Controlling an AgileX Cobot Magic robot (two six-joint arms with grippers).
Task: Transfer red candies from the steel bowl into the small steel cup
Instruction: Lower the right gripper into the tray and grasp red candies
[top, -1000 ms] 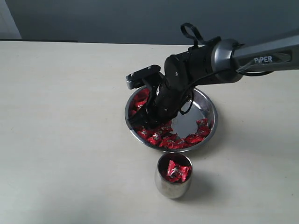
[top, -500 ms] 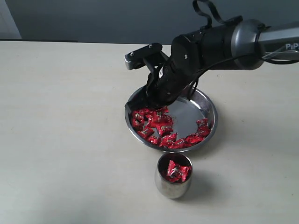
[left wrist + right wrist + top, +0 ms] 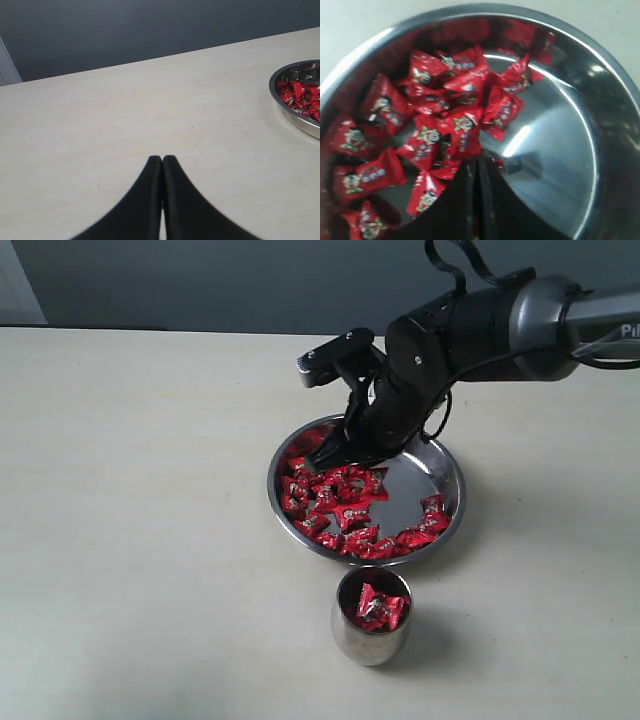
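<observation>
Two jaws of the right gripper [image 3: 477, 167] are pressed together over the steel bowl [image 3: 452, 502]; whether a wrapper is pinched cannot be told. Red candies [image 3: 451, 117] are heaped just ahead of the tips. Past that heap, outside the bowl, the small steel cup [image 3: 370, 642] is stood; this arm is judged nearer than the closed left gripper [image 3: 162, 165].

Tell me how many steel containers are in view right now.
2. The steel bowl sits mid-scene, holding most of the red candies; the small steel cup stands apart from it, nearer the camera. None seems hidden.
</observation>
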